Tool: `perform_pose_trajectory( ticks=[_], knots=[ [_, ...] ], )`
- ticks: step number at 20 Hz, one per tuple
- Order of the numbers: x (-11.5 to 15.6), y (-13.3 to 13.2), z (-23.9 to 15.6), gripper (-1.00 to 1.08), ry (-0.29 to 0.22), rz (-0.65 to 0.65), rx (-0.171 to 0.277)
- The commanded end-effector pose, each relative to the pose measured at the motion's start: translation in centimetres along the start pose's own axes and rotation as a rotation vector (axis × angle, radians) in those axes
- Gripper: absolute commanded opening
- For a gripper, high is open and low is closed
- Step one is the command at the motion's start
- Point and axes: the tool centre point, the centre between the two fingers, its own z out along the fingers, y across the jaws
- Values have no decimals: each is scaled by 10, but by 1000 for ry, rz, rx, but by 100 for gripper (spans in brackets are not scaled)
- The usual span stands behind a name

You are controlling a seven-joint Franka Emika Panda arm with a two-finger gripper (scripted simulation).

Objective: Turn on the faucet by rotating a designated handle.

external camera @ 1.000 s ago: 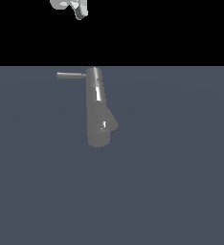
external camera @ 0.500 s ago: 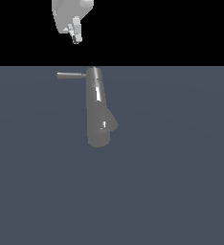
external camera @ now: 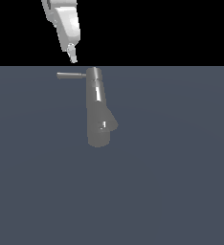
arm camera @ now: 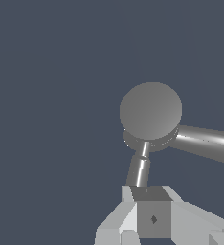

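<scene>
The faucet (external camera: 97, 107) is a grey shiny column with a stubby spout (external camera: 112, 124) near its wider base. The handle (external camera: 71, 75), a thin grey rod, sticks out from the narrow end toward the exterior view's left. My gripper (external camera: 73, 58) hangs just above the handle's middle without touching it, its fingers together and holding nothing. In the wrist view I look down on the faucet's round cap (arm camera: 151, 111). The handle (arm camera: 139, 168) runs from the cap toward my gripper (arm camera: 151, 192). A thicker shiny part (arm camera: 207, 143) leaves the cap sideways.
A flat dark blue-grey floor (external camera: 181, 182) lies around the faucet. Nothing else stands on it. The background above the floor's far edge is black.
My gripper has come down from the top edge of the exterior view to just above the handle. The faucet and handle have not moved.
</scene>
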Motion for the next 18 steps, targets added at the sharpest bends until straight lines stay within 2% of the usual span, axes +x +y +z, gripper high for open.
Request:
perform_pose_trajectory(
  ticks=[1,9,18],
  knots=[
    [-5,-12,13,-100,-7,49,2],
    [-17,-39,44,-100,-30,164,7],
    [-24,-51,60,-100,-44,223,8]
  ],
)
